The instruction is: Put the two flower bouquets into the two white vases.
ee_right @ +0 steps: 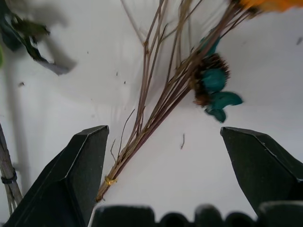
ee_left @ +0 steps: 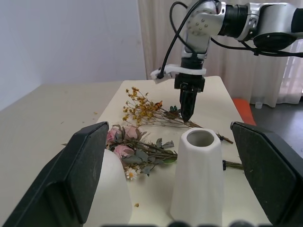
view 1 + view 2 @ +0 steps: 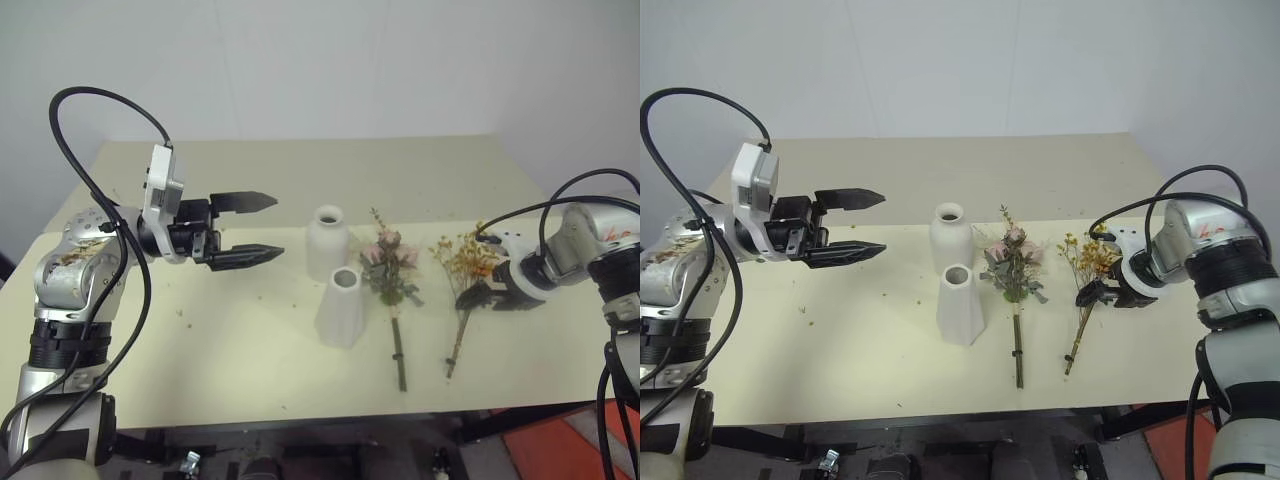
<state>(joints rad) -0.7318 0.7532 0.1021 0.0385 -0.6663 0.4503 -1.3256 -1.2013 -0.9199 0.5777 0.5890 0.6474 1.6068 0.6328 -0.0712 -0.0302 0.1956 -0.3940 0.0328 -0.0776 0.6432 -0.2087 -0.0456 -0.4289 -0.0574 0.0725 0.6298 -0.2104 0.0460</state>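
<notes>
- We see a pale yellow table (image 3: pixel 250 330) with two white vases and two bunches of flowers on it.
- The round vase (image 3: pixel 326 243) stands upright near the middle of the table, on the far side.
- The tall cone vase (image 3: pixel 340 308) stands upright just in front of it, very close; we cannot tell if they touch.
- The pink rose bunch (image 3: pixel 390 272) lies flat just to the right of the vases. Its dark stem points toward the near edge of the table.
- The yellow flower bunch (image 3: pixel 465 262) lies flat to the right of the roses, a little apart from them. Its thin tan stems also point toward the near edge.
- Our left gripper (image 3: pixel 248 229) is up in the air to the left of the vases. It points sideways at them, and its two black fingers are spread apart with nothing between them.
- Our right gripper (image 3: pixel 1095 293) points down over the thin stems of the yellow bunch. Its fingers are spread wide, one on each side of the stems, and they are not pinching them.
- Little crumbs of dried flower (image 3: pixel 180 312) lie on the table near the left arm.
</notes>
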